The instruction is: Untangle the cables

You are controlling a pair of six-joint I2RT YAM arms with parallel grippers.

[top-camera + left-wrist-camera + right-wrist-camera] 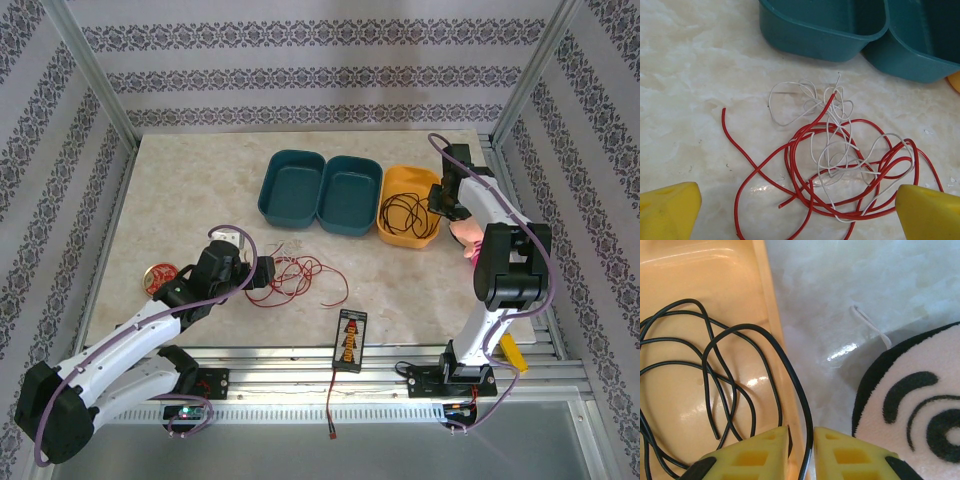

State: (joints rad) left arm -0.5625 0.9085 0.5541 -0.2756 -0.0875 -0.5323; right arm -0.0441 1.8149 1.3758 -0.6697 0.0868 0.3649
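Observation:
The red cable [799, 165] and the whitish cable [790, 120] lie tangled in loose loops on the marble table, seen from above as a small heap [300, 275]. My left gripper [799, 202] hovers well above the heap's near side, open wide with nothing between its yellow fingers [670, 207]; from above the left gripper [268, 272] sits at the heap's left edge. The black cable [715, 355] lies coiled in the yellow bin [685, 270], one loop over the rim. My right gripper [801, 435] stands at that rim, jaws narrowly apart, the loop between them touching the right pad.
Two teal bins [292, 187] [349, 193] stand left of the yellow bin [410, 240]. A plush toy [920, 400] lies right of it under my right arm. A small black device with a red lead [350, 340] lies near the front edge, a round red-gold disc [160, 273] at the left.

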